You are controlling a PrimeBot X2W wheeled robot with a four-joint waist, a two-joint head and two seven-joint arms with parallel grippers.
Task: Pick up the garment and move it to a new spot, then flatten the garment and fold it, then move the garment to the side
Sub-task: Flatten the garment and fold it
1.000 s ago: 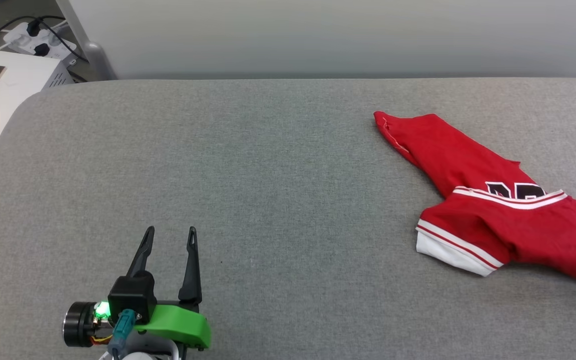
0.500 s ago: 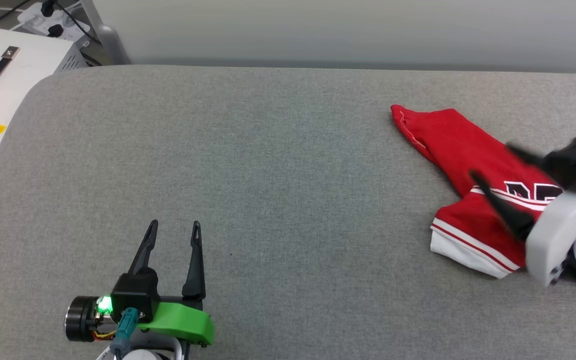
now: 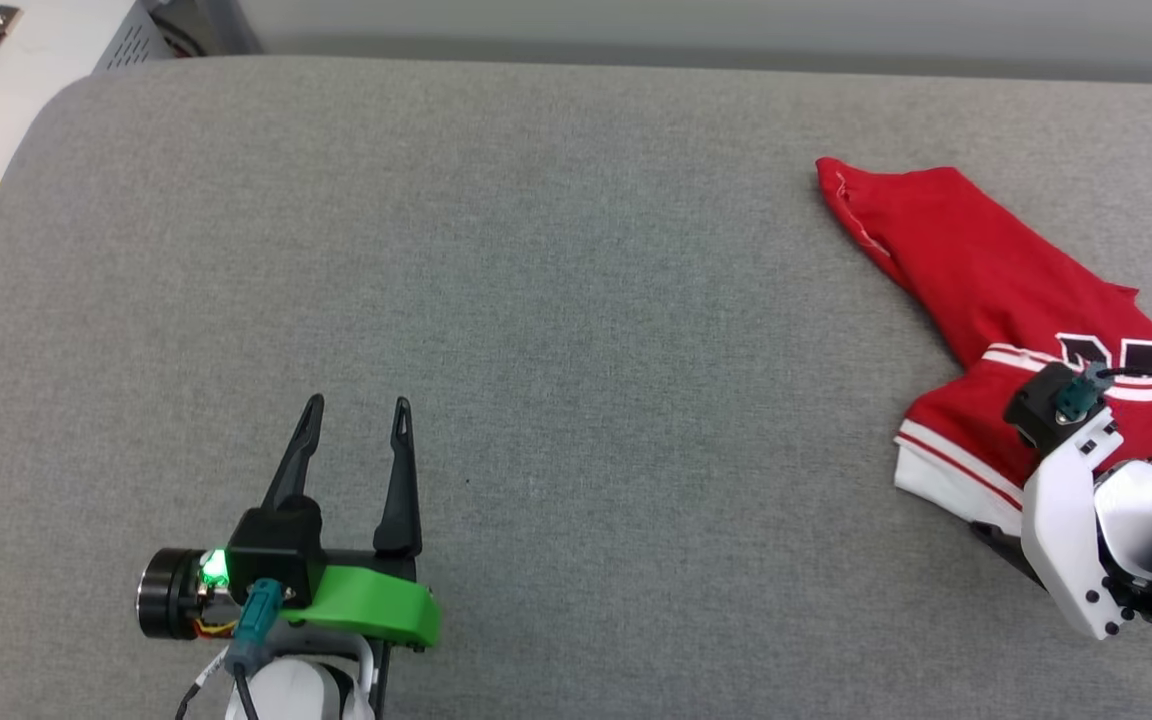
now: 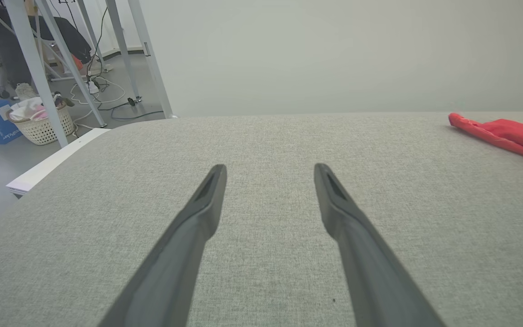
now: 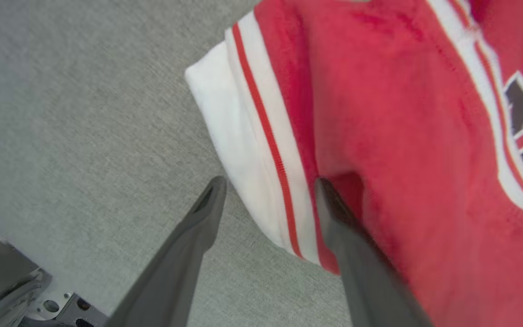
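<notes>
While your right claw point(image 5: 270, 187) is hanging spread wide and gripping nothing, its two dark fingers point(image 5: 184, 245) are straddling the striped hem of the white sleeve point(image 5: 229, 122) of the garment point(image 5: 379, 136). One fingertip is sitting over bare gray cloth just beside the sleeve and the other over red fabric, and you cannot tell whether either is touching. In the head view, the white wrist housing point(image 3: 1066, 520) of that arm is covering part of the sleeve. The garment point(image 3: 976, 260) is lying crumpled at the right end of the desk point(image 3: 556, 250), with one red tail reaching toward the far edge and black, white-outlined lettering peeking out near the wrist. Your left claw point(image 3: 357, 404) is standing released as well, empty, over open gray surface near the front left, with its fingers pointing away from the robot, well apart from the garment. Beyond the desk's far left corner, a white box point(image 3: 36, 80) with a black handle is sitting.
</notes>
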